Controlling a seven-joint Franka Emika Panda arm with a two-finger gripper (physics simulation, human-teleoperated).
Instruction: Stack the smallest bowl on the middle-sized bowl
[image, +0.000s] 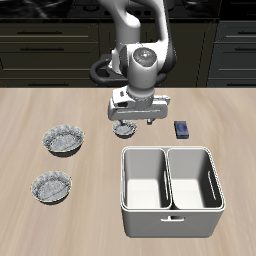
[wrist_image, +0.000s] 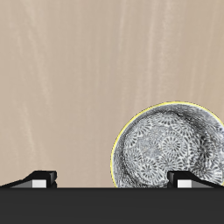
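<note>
Wrist view: smallest bowl (wrist_image: 168, 147) beside one of the wide-spread, empty fingers (wrist_image: 186, 180).

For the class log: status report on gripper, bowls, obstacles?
Gripper open, above smallest bowl, not gripping. Two wider bowls apart, nothing stacked. Path unobstructed.

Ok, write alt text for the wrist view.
A tiny grey speckled bowl with a smooth rim sits on the pale wooden table, seen from directly above. The gripper's two fingertips show apart, not touching it.
</note>
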